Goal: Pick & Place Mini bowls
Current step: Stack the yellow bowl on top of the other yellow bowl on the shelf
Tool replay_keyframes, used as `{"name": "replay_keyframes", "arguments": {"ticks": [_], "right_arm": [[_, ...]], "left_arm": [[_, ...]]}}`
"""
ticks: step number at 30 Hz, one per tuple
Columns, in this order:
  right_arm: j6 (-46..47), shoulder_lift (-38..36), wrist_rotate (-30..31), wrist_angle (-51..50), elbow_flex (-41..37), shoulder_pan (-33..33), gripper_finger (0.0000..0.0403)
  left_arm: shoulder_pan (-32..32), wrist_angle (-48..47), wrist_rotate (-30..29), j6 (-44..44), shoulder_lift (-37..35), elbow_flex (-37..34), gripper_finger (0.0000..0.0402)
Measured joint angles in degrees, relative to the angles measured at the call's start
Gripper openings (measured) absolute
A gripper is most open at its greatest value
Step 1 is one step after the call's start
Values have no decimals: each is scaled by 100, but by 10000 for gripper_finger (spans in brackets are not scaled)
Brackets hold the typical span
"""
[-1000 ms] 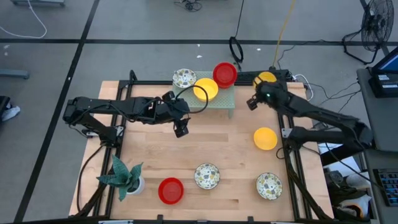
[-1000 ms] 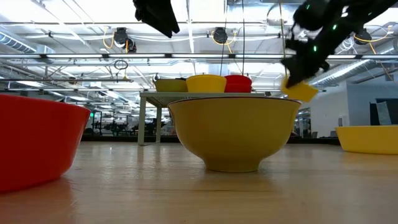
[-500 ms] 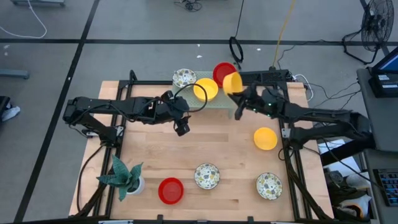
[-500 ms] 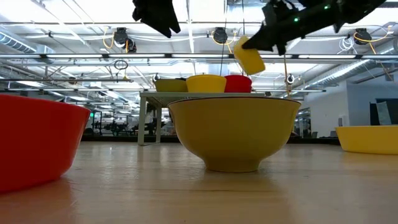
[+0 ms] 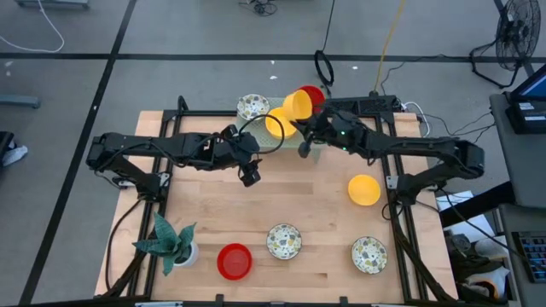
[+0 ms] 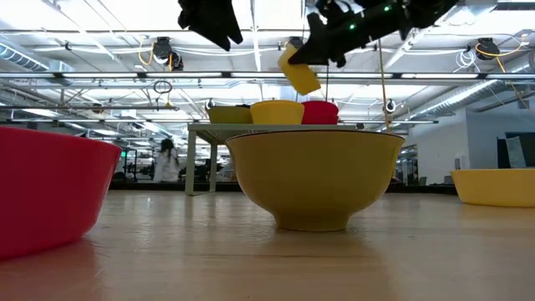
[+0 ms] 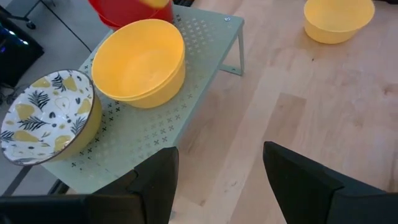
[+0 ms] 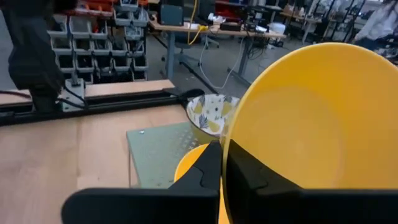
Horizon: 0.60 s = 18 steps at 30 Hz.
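My right gripper [image 5: 308, 118] is shut on a plain yellow mini bowl [image 5: 298, 104] in the air over the pale green rack [image 5: 309, 140]. It also shows high in the low view [image 6: 299, 68]. On the rack stand a patterned bowl [image 7: 46, 121], a yellow bowl [image 7: 140, 62] and a red bowl [image 7: 130, 9], each on its base. My left gripper [image 5: 248, 176] hangs open above the table, just on the near side of the rack. Several more bowls sit on the table nearer the front. My right gripper [image 8: 224, 171] pinches the yellow bowl by its rim [image 8: 226, 140], one finger [image 8: 208, 171] outside the wall and the other inside the hollow. The bowl is lifted clear above the rack and tipped on its side, its opening facing back along the fingers.
On the table stand a yellow bowl [image 5: 364, 189], two patterned bowls [image 5: 284, 241] [image 5: 368, 254], a red bowl [image 5: 234, 261] and a potted plant [image 5: 175, 243] near the left front corner. Bare wood lies at the table's middle. A person walks in the room far behind.
My right gripper has carried the yellow bowl from the table's far right corner leftward to above the rack, rising as it went. The bowl has tipped further onto its side. My left gripper has stayed where it was.
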Motion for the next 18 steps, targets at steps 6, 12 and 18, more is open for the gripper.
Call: {"name": "replay_keyframes", "arguments": {"ticks": [6,12,18], "right_arm": [[-70,569,-2,37,218,-9,0],[-129,932,-2,65,387,-11,0],[-129,1022,-2,69,443,-11,8]], "left_arm": [[-49,11,157,-8,0,0,239],[-92,11,201,14,0,0,239],[-92,3,220,18,0,0,239]]}}
